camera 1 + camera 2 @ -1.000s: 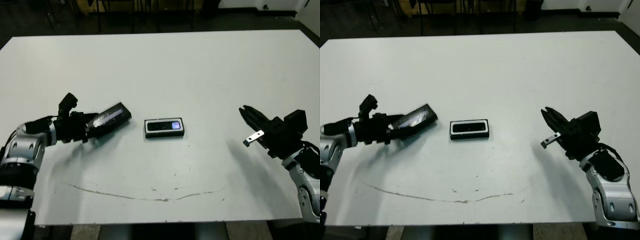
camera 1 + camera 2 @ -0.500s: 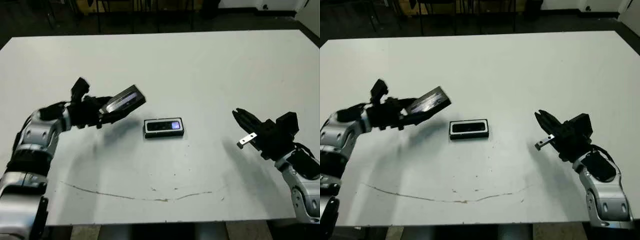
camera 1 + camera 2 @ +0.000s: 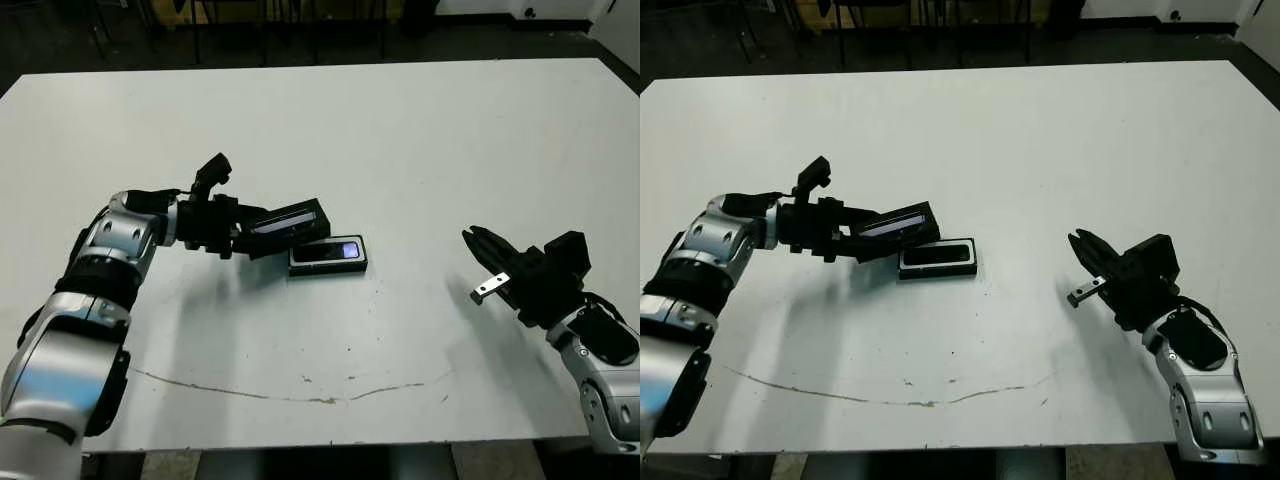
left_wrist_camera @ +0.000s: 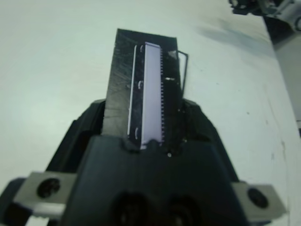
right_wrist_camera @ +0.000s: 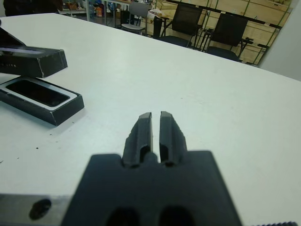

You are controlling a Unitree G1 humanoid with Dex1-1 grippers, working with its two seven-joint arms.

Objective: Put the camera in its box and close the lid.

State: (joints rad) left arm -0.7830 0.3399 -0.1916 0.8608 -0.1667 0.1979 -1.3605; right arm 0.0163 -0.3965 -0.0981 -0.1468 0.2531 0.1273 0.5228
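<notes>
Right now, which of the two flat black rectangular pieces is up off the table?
The striped black lid, held tilted in the left gripper; the white-lined box lies on the table.

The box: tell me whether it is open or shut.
Open. The box lies uncovered with the camera inside, while the left gripper holds the lid tilted above its edge.

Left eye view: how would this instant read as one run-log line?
left gripper: holds lid above box edge | box: open, camera inside | right gripper: jaws shut, empty, apart
</notes>
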